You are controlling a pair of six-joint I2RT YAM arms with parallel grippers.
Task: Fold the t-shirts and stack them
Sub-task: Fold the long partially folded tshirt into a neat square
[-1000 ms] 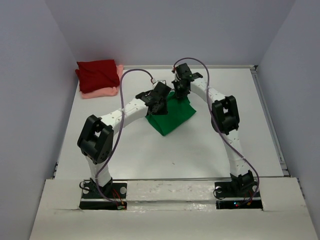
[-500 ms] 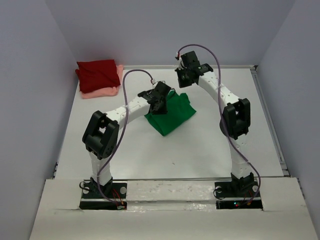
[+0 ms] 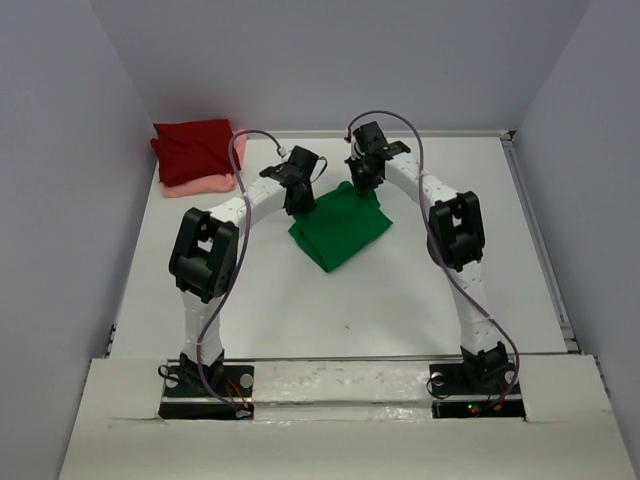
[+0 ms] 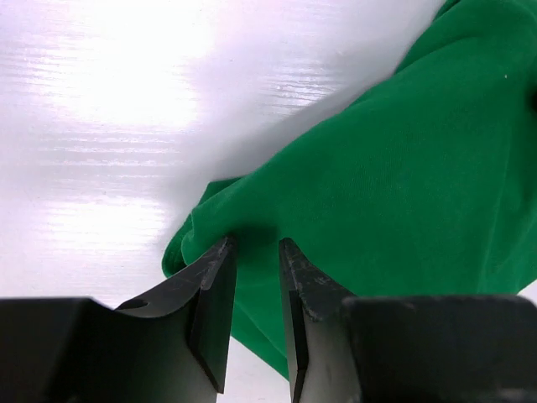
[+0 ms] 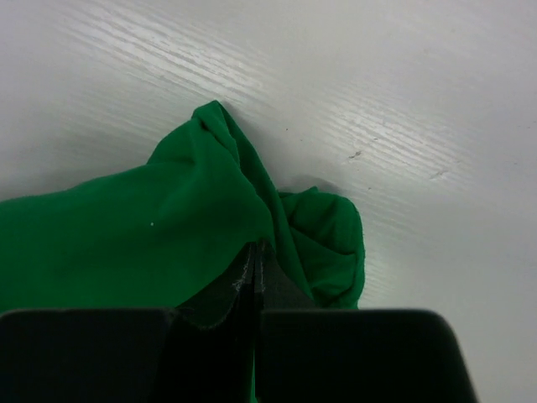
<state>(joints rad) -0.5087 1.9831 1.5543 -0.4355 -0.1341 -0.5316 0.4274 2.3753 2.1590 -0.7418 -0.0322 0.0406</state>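
Green t-shirt (image 3: 340, 235) lies folded at the centre of the top view, on the table (image 3: 300, 310), with both arms at its upper edge. The right gripper (image 5: 254, 248) is closed and empty, just over the cloth. The left gripper (image 4: 254, 243) has its jaws parted at the shirt's upper-left fold; it probably holds nothing, though the view is tight. The dark red shirt (image 3: 195, 148) sits on the salmon pink shirt (image 3: 200, 185) at upper left, nearer the left arm.
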